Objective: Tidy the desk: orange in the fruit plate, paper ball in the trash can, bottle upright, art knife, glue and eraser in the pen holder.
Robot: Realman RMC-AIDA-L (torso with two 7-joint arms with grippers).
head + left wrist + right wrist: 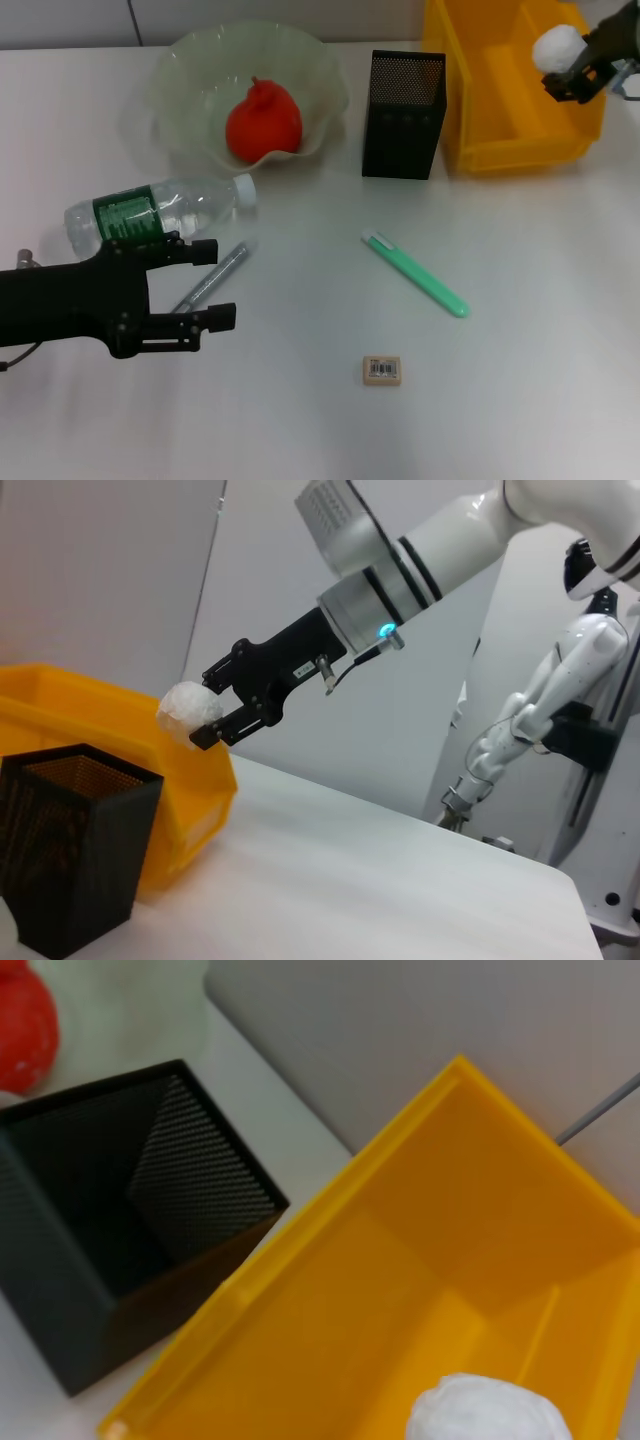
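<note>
My right gripper (pixel 566 72) is shut on the white paper ball (pixel 556 47) and holds it above the yellow trash can (pixel 478 120); the left wrist view shows the ball (pixel 187 708) between the fingers over the bin (pixel 80 705). The orange (pixel 263 118) lies in the pale-green fruit plate (pixel 190 70). The bottle (pixel 155 212) lies on its side. The silver-grey glue (pixel 215 275), the mint-green art knife (pixel 415 273) and the eraser (pixel 382 370) lie on the table. The black pen holder (pixel 402 115) stands empty. My left gripper (pixel 218 283) is open beside the glue.
The trash can's inside (pixel 420 1290) looks empty under the ball (pixel 490 1410), and the pen holder (pixel 110 1230) stands right beside it. The table's far edge meets a grey wall. Another robot arm (pixel 530 710) stands beyond the table.
</note>
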